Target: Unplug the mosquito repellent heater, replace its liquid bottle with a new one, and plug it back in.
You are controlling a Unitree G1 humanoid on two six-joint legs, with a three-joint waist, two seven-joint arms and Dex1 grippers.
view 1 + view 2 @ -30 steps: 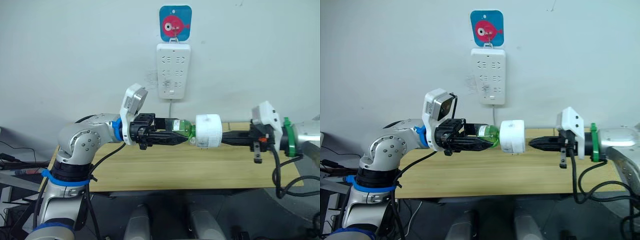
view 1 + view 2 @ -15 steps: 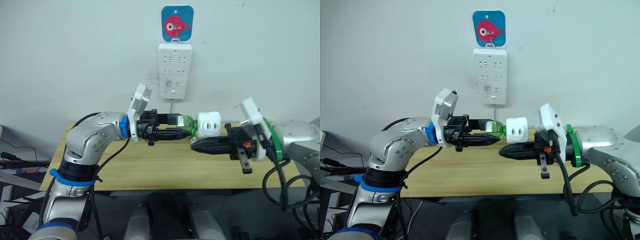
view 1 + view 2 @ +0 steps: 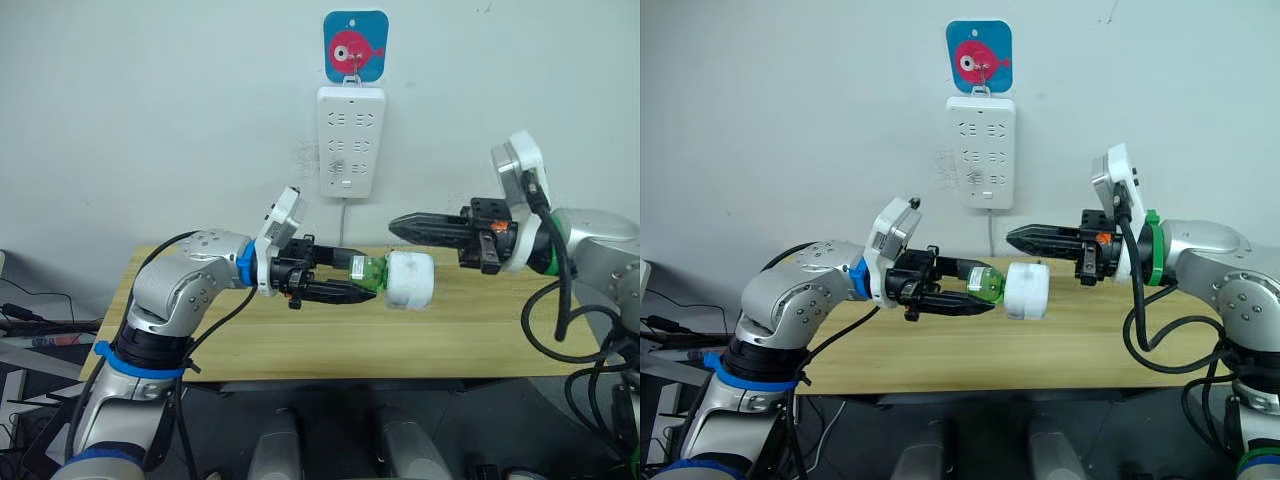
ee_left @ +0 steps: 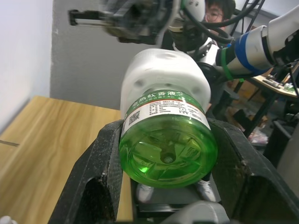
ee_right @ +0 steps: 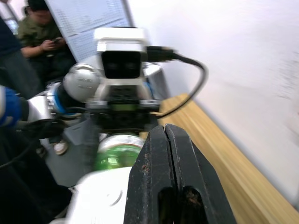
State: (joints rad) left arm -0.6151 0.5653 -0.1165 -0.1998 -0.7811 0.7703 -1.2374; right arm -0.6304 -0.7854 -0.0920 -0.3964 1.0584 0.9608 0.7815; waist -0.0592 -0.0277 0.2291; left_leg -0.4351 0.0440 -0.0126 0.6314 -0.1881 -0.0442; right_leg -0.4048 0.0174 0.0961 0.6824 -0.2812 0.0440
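The green liquid bottle lies sideways in my left gripper, which is shut on it. The white mosquito repellent heater sits on the bottle's neck end, held out over the table. In the left wrist view the bottle's green base fills the space between the black fingers, with the heater beyond it. My right gripper is shut on nothing and hovers just above the heater without touching it. The right wrist view looks down past it at the bottle and heater.
A long white power strip hangs on the wall under a blue fish hook, its cable dropping behind the wooden table. People sit in the room behind, one of them in the right wrist view.
My right gripper has swung from beside and under the heater up to above it. The left gripper has lowered slightly with the bottle and heater.
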